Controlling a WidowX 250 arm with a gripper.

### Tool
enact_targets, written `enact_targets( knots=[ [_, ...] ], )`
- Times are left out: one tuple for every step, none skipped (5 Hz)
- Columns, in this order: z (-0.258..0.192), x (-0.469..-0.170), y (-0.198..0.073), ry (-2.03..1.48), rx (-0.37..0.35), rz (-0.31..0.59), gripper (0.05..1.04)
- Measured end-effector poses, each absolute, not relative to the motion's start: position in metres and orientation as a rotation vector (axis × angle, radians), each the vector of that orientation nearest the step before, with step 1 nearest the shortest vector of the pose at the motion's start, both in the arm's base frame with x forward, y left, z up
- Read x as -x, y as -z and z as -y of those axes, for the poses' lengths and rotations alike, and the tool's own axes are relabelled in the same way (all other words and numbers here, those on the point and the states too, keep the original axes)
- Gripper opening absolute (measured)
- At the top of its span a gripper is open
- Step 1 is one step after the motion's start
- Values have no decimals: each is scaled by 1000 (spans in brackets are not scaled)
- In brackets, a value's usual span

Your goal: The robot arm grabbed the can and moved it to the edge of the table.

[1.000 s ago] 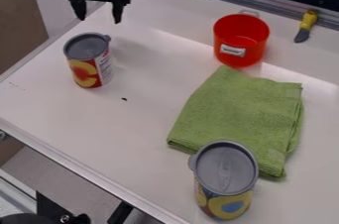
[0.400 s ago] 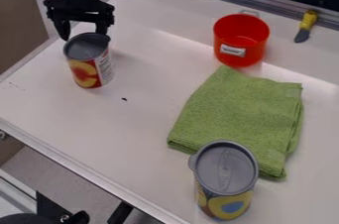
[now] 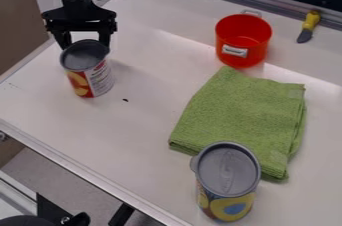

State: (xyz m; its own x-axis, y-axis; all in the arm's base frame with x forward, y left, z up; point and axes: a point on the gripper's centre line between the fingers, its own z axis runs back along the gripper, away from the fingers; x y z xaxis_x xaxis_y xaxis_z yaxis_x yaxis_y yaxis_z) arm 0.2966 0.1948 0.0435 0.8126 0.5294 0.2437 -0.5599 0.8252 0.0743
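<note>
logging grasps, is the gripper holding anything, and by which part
Can't tell: the gripper is at the red-labelled can's far upper rim, but a firm hold isn't certain.

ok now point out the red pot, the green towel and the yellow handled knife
red pot (image 3: 235,50): camera view, on its front wall
green towel (image 3: 237,112): camera view, middle of its folded top
yellow handled knife (image 3: 312,19): camera view, on its handle

We observe moderately bright, diffuse light on the white tabletop (image 3: 133,135), with a pale band of glare running diagonally past the base of the red pot (image 3: 242,40) and strengthening toward the right edge. We note a faint, soft-edged shadow to the right of the can (image 3: 87,75) and dimmer light on the floor (image 3: 47,175); the light source lies outside the frame.
</note>
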Motion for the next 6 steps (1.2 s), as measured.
enact_targets(
  knots=[
    [-187,-283,-41,-630,-151,217,999],
    [-171,-273,-36,-701,-134,228,999],
    [-160,-266,-31,-741,-118,197,998],
    [-149,-260,-32,-766,-84,183,998],
    [-132,-249,-30,-795,-47,165,998],
    [-116,-239,-28,-763,-55,171,998]
  ],
)
